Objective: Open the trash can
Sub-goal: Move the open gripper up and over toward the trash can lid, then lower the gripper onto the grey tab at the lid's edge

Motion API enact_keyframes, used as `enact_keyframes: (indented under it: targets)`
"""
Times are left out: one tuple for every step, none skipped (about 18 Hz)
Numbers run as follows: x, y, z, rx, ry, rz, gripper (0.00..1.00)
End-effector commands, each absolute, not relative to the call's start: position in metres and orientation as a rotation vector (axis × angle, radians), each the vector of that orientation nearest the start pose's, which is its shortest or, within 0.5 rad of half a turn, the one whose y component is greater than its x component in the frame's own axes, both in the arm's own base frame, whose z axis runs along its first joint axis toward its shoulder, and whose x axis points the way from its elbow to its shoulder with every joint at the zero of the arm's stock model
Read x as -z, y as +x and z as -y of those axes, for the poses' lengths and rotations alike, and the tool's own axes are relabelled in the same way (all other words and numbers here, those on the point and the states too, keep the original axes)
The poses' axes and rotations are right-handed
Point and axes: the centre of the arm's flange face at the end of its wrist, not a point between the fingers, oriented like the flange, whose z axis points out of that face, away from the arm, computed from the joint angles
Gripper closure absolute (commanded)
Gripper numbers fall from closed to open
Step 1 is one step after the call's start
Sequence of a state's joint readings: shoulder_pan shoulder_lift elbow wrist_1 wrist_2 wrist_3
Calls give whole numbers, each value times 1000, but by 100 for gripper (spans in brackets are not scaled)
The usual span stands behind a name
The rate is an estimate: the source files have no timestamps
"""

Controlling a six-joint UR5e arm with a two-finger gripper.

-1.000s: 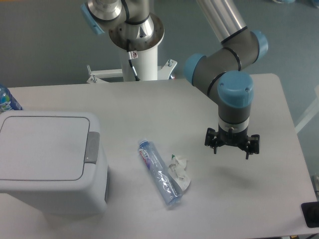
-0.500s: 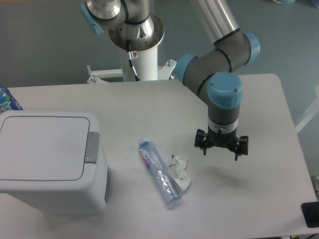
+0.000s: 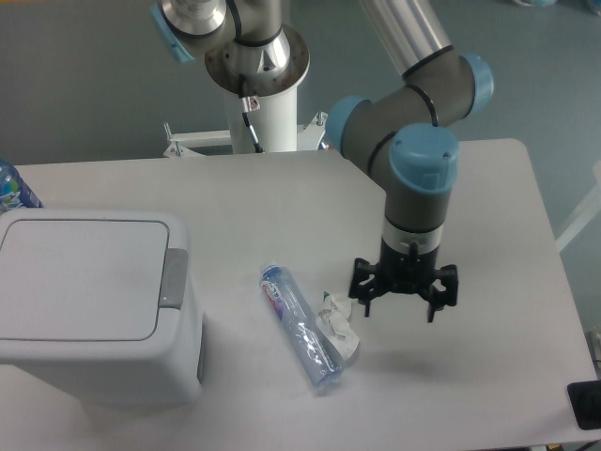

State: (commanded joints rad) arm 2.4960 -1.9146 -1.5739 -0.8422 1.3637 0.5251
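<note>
A: Progress check, quick. Nearest the camera?

B: Trash can (image 3: 94,310), front left of the table (image 3: 282,197). Flat lid (image 3: 80,277) sits down flush, so it's closed. Dark grey push tab (image 3: 174,278) on its right rim, nothing touching it

A: So the task hasn't started paying off?

B: Right, I'd judge nothing of the opening is done yet. All that's left: get over to the tab, press it, lid pops

A: Middle of the table?

B: Clear plastic bottle (image 3: 302,327) lying on its side, slanted, with a crumpled wrapper (image 3: 338,319) touching its right side. Neither is part of the job

A: And the gripper?

B: Gripper (image 3: 402,301) hangs above the table just right of the wrapper, pointing down, fingers spread wide, holding nothing. Well apart from the can; bottle and wrapper lie between it and the tab

A: Further back?

B: Arm (image 3: 413,122) rises to its base post (image 3: 263,94) behind the table edge. Far left, a blue-labelled bottle (image 3: 11,188) pokes in behind the can, mostly cut off

A: Verdict?

B: Early stage, approach only, lid untouched
</note>
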Motion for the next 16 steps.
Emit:
enact_keyframes:
  targets:
    - [-397,-409,-511,-148,-2638,500,0]
    - [-417,-398,-515,-140,-2600,501,0]
    - [-432,-387,-519,-106,-2558,510,0]
    - [-448,-378,-519,-71,-2512,537,0]
    - [-460,-372,-518,-36,-2474,557,0]
    - [-470,-364,-518,3,-2442,565,0]
    - [-481,-356,-517,40,-2411,569,0]
    - [-491,-345,-520,69,-2388,555,0]
    - [-496,-335,-524,93,-2375,546,0]
    - [-501,-325,-526,112,-2372,533,0]
    - [-502,-312,-529,140,-2372,516,0]
    - [-495,-298,-533,182,-2387,507,0]
    - [-494,-285,-532,186,-2395,494,0]
    - [-489,-280,-531,199,-2402,492,0]
    - [-485,-279,-531,207,-2407,495,0]
    - [-479,-279,-531,217,-2414,499,0]
